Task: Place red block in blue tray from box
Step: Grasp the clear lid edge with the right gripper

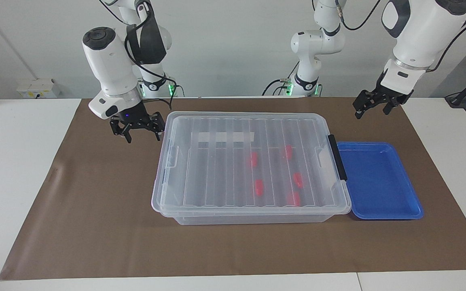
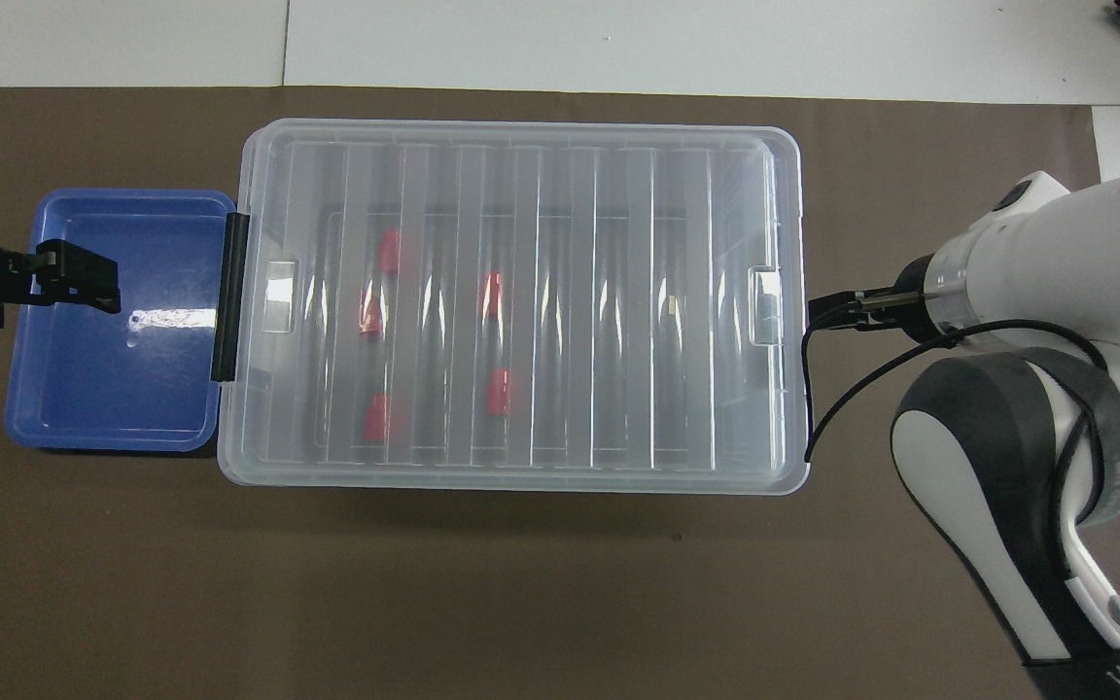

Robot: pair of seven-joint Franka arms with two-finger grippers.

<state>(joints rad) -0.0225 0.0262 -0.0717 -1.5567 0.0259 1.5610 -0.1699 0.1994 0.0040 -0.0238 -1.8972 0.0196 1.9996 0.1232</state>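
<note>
Two grippers up, both with jaws spread and holding nothing. The right gripper (image 1: 138, 128) hangs high just beside the box (image 1: 249, 161) at the right arm's end, forearm angled down toward it. The ribbed lid (image 2: 521, 292) is shut over the box, covering all five blocks. The nearest red block (image 1: 253, 159) lies under it, well apart from those fingers. The left gripper (image 1: 372, 106) waits above the mat (image 1: 95, 210), near the blue tray (image 1: 378, 180), which touches the box's clipped end.
</note>
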